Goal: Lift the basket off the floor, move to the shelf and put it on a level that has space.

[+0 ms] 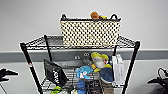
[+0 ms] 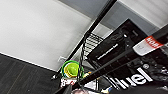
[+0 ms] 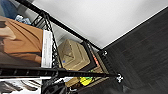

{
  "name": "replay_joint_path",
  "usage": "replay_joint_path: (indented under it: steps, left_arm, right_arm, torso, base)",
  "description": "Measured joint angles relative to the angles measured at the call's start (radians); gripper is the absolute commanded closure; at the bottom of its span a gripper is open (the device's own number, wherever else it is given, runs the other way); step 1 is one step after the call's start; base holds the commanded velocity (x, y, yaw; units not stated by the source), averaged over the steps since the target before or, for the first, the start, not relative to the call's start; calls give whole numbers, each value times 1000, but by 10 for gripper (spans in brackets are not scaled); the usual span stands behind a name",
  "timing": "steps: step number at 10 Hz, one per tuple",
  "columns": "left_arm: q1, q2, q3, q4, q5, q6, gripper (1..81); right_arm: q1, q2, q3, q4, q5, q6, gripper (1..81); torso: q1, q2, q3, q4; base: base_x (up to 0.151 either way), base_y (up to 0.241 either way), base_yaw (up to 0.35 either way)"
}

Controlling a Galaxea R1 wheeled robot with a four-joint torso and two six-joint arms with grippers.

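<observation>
Head view: the basket [image 1: 90,32] sits on the top level [image 1: 50,42] of the shelf [image 1: 30,62], upright against the pale wall, with an orange soft toy [image 1: 94,15] poking above its dark rim. On the tier below lie a black bag with white lettering [image 1: 55,73], a blue and yellow plush toy [image 1: 100,66] and white boxes [image 1: 118,70] standing on end by the right post. Dark parts of the robot's arms show at both lower edges, the left arm [image 1: 6,74] and the right arm [image 1: 160,79], both low and well apart from the basket; both pincers are open. Left wrist view: a black post crosses the bag, with green bowls [image 2: 71,70] lower down and carpet floor [image 2: 22,75] beside. Right wrist view: a tan box [image 3: 73,55] sits on a lower tier.
</observation>
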Motion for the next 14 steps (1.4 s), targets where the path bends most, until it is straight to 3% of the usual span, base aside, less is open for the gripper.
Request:
replay_joint_path:
  steps: [3, 8, 14]
  left_arm:
    - [260, 90, -8, 2, -150, 23, 10]
    - [618, 273, -41, 2, -385, 80, 10]
    - [900, 469, -153, 1, -561, 162, 10]
  right_arm:
    - [-176, 87, -51, -3, 65, -38, 10]
    - [-476, 223, -119, -5, 240, -111, 10]
    - [-663, 388, -242, -4, 367, -211, 10]
  torso:
    - [0, 0, 0, 0]
    - [0, 0, 0, 0]
    - [0, 0, 0, 0]
  base:
    - [0, 0, 0]
    - [0, 0, 0]
    - [0, 0, 0]
